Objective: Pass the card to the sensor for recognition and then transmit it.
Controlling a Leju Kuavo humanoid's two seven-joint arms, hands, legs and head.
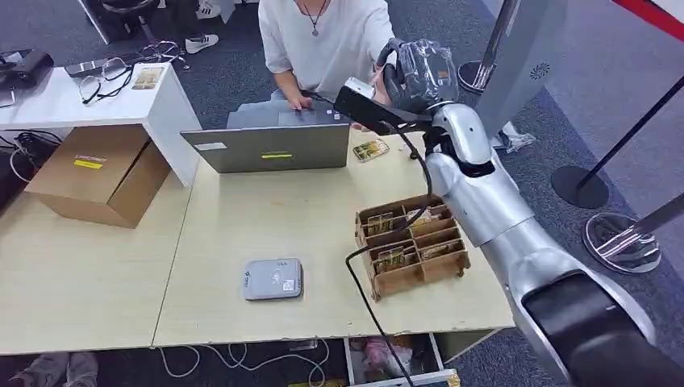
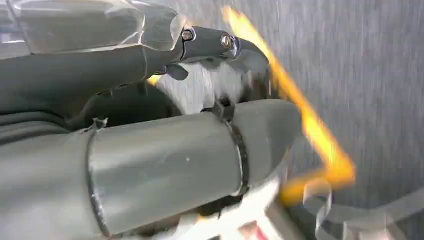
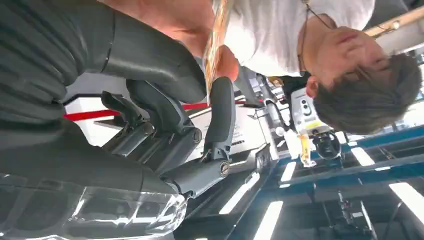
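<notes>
My right hand [image 1: 413,74] is raised over the table's far edge, close to a seated person [image 1: 323,36]. In the right wrist view its thumb [image 3: 150,55] and a dark finger [image 3: 221,112] pinch a thin card [image 3: 216,35], seen edge-on. The person's hand [image 3: 229,62] is right against the card; whether it grips the card I cannot tell. The grey sensor pad [image 1: 273,279] lies flat on the table's near part, well away from the hand. My left hand [image 2: 165,150] hangs above grey floor, fingers apart and holding nothing.
A wooden card box [image 1: 411,242] with several cards stands under my right arm. A loose card [image 1: 370,150] lies beside the grey laptop [image 1: 270,147]. A cardboard box [image 1: 97,173] sits left by a white table [image 1: 165,105]. Stanchion bases [image 1: 579,187] stand on the right.
</notes>
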